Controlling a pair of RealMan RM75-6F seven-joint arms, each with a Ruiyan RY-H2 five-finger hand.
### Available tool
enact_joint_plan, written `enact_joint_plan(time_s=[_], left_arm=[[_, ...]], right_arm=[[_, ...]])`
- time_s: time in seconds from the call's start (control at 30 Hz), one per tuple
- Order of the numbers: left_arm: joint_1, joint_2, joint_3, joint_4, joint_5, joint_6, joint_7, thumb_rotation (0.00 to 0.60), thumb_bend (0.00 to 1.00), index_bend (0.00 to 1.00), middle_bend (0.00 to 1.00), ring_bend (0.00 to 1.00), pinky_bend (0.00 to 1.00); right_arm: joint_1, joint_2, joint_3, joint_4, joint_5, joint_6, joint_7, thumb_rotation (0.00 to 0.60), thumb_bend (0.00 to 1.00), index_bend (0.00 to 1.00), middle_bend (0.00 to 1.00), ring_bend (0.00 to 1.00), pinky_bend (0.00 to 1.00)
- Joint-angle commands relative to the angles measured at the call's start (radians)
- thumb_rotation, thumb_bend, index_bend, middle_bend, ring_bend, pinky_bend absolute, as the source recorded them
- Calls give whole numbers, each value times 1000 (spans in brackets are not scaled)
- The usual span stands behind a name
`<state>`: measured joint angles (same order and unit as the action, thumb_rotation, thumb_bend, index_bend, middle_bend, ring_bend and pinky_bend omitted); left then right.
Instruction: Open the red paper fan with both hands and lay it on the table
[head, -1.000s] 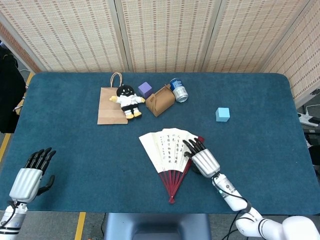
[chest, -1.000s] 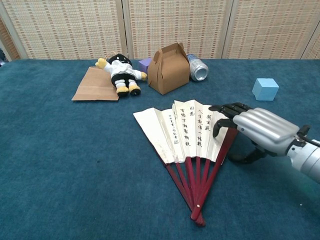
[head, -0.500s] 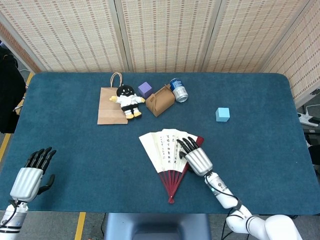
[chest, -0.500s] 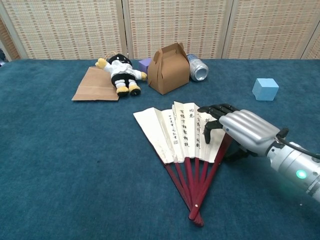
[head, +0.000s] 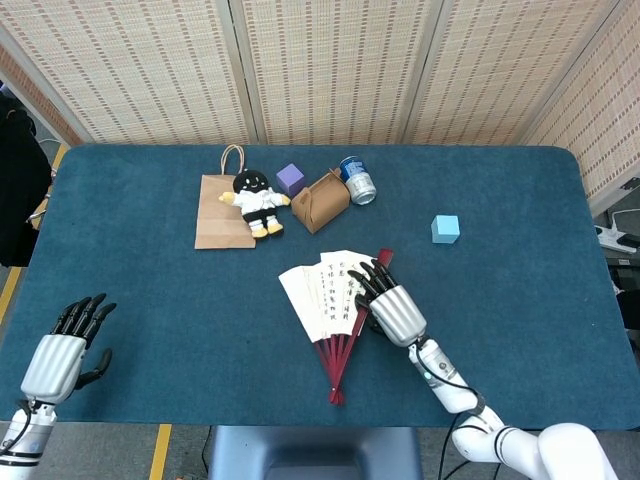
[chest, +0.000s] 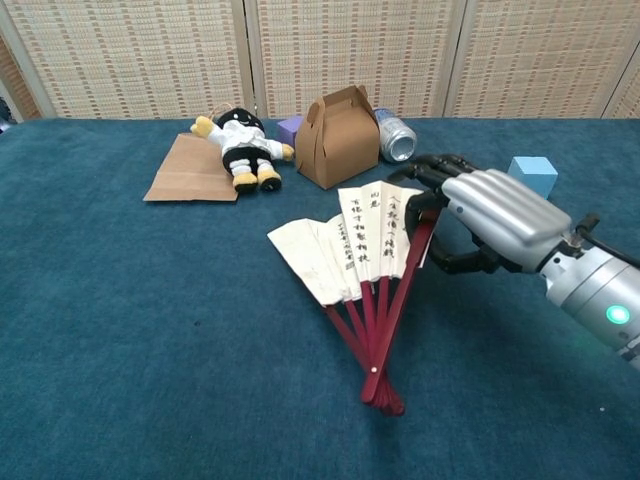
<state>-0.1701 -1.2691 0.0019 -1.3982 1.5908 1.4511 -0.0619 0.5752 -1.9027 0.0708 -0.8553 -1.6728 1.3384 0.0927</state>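
fan (head: 335, 295) | on worktop (head: 150, 250), mid, rotated and narrower than a second ago, right edge lifted | right robot hand (head: 392, 306) clamped on fan's 3 o'clock rib | left robot hand (head: 62, 350) at 8 o'clock, fingers apart, idle | spread partly lost; needs re-opening

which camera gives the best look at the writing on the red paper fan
The chest view: the red paper fan sits close, its columns of characters large beside the right hand. The head view shows the fan whole but small, its writing tiny.

right hand (head: 392, 308) hides fan (head: 330, 296) right edge; fan script largely legible.
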Motion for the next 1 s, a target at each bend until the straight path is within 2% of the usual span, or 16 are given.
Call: enact_joint_plan(time_s=[0.03,0.1,0.17,0.3,0.43,0.53,0.67,0.77,0.8,0.87,1.0], left_arm=[[-22,-17,7,47,-3,-47,-111,600,463,247,0,0,91],[-40,-17,20,66,5,-86,-195,600,463,289,0,0,78],[-62,-28,36,98,27,-114,-351,600,459,282,0,0,55],[-96,-74,55,172,56,-147,-577,600,438,172,0,0,29],[-124,-147,45,231,73,-141,-667,600,432,127,0,0,25],[-140,-224,18,278,64,-121,-732,600,429,151,0,0,20],[-151,-256,10,296,61,-119,-769,600,431,164,0,0,15],[-169,-303,-9,297,52,-114,-816,600,425,83,0,0,8],[-179,-327,-25,248,43,-109,-878,600,418,46,0,0,7],[-187,-331,-33,207,28,-119,-915,600,403,10,0,0,5],[-200,-345,-72,130,-27,-139,-902,600,392,0,0,0,3]], right_arm=[[27,87,38,-158,11,-2,-70,600,672,609,119,0,0],[38,129,57,-244,31,-28,-82,600,718,613,119,0,0],[51,181,84,-344,63,-67,-98,600,726,618,119,0,0],[82,262,146,-501,139,-144,-158,600,726,624,119,0,0],[112,329,212,-660,237,-217,-234,600,726,624,119,0,0],[136,353,264,-747,301,-233,-313,600,726,624,119,0,0],[148,359,288,-791,346,-242,-346,600,726,624,119,0,0],[179,357,331,-847,430,-262,-396,600,726,624,119,0,0],[209,340,356,-857,471,-273,-433,600,726,624,119,0,0],[237,318,376,-862,531,-273,-481,600,726,623,119,0,0],[291,275,407,-860,623,-258,-548,600,726,619,119,0,0]])
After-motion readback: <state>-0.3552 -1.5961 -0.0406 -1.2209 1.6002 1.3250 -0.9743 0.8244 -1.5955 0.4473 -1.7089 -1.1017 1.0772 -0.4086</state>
